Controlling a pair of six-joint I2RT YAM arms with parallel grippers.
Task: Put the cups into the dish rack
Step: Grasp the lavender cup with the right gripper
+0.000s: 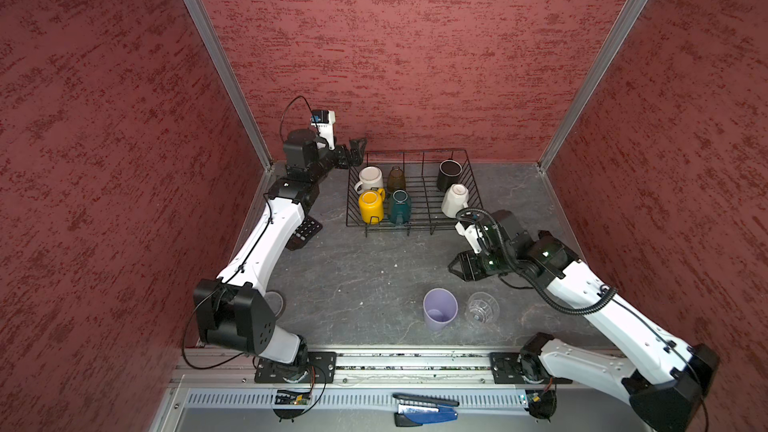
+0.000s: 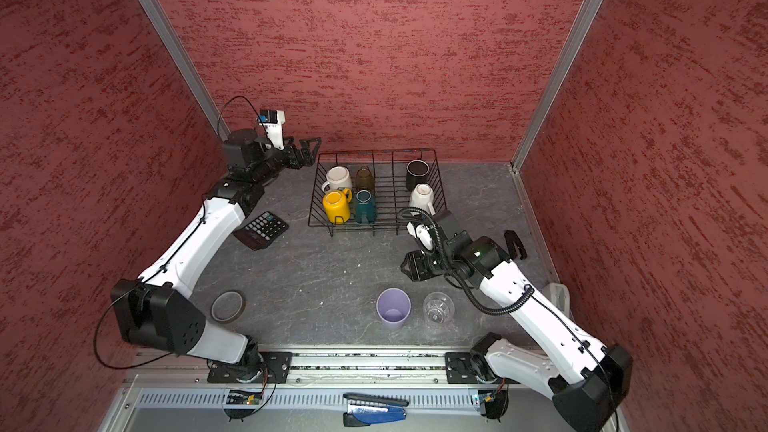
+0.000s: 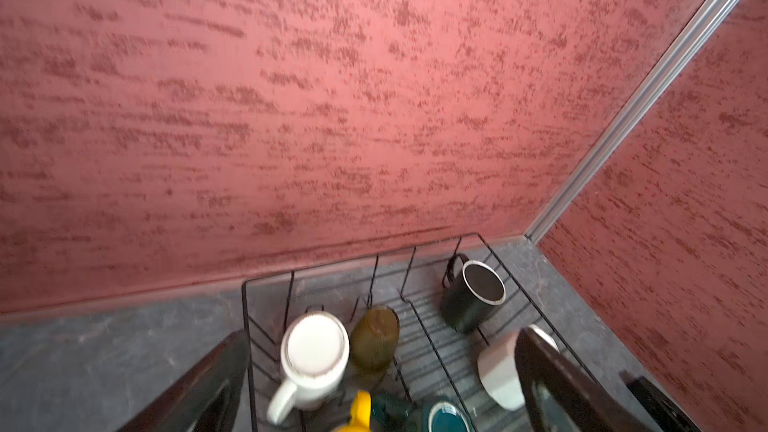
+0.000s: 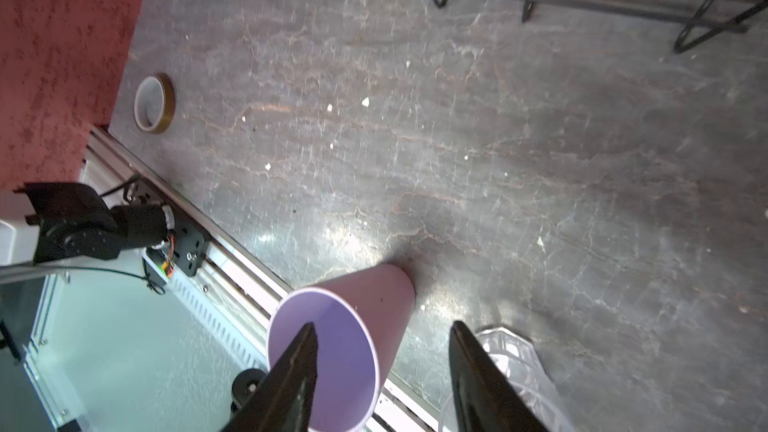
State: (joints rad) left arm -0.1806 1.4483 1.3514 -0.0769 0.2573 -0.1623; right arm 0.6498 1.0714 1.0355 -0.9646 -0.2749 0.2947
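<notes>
Lavender tumbler (image 1: pixel 439 309) stands upright, mouth up, lower centre. Right gripper (image 4: pixel 383 325) partly spread, empty; left gripper (image 1: pixel 356 149) spread wide, empty.

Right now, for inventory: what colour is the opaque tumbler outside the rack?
Lavender tumbler, clearest in a top view.

No text, number, brand or sign can be read in these views. The calculator (image 2: pixel 261 229), lying well apart from the fingers of the left gripper (image 2: pixel 313 152), has marks on its keys, but they are too small to read. The small blue patch on the left wrist camera (image 1: pixel 320 118) is too blurred to read.
</notes>
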